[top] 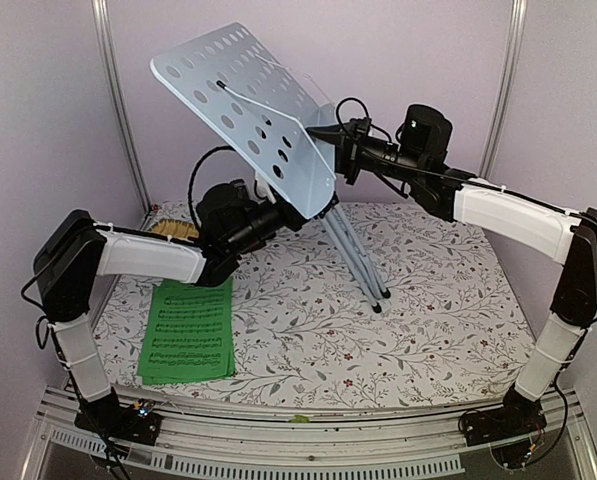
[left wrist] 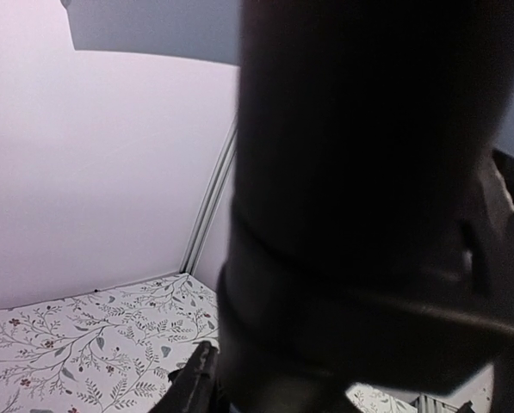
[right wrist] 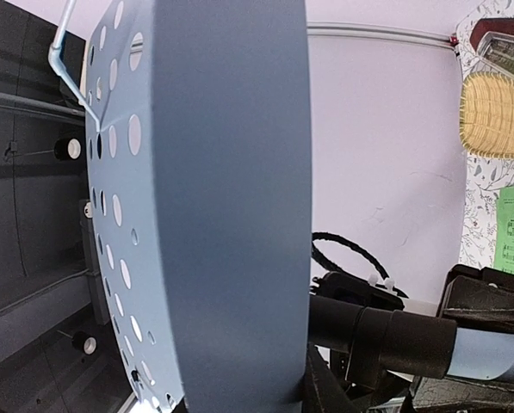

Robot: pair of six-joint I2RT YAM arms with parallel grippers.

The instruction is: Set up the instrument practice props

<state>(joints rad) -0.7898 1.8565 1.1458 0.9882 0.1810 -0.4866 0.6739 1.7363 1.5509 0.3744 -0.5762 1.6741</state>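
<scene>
The pale blue perforated music stand stands at the back centre, its desk tilted and its silver tripod legs on the cloth. My left gripper is part open at the stand's dark post under the desk; the post fills the left wrist view beside one finger. My right gripper is shut on the desk's right edge; the desk fills the right wrist view. The green sheet-music booklet lies flat at the front left. The reddish-brown metronome shows only in the right wrist view.
A tan woven straw mat lies at the back left, partly behind my left arm, next to the metronome in the right wrist view. The table carries a floral cloth. Purple walls close in the back and sides.
</scene>
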